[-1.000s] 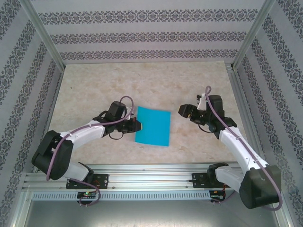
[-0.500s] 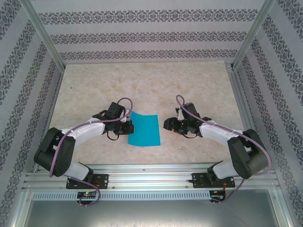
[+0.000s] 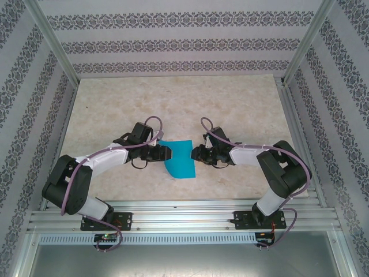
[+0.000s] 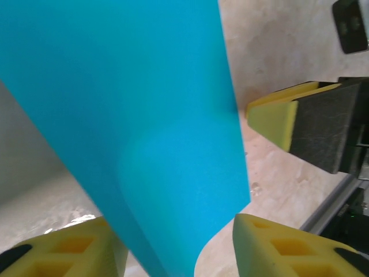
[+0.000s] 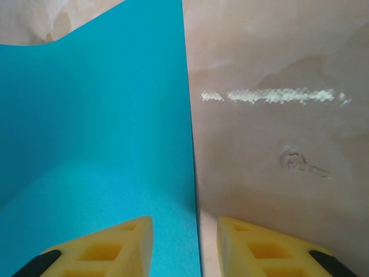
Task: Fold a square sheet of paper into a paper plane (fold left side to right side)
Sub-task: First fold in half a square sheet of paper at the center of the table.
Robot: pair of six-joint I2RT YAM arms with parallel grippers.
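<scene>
Nearest the arm bases, the square sheet of paper lies on the bench between the two pincers, part of it lifted and bowed. The left pincer is held partly open, and the raised paper passes loosely between its yellow fingers, unclamped. The right pincer is set narrow but not closed, with a straight edge of the sheet lying in its gap.

If the lifted flap is gripped by neither side, it may drop flat again and the left-to-right fold be lost. If that edge is pinched askew or dragged, a crooked crease could be pressed in. The pincers are just beside each other, so a knock is possible. Beyond them, the sheet could be pushed across open bench.
</scene>
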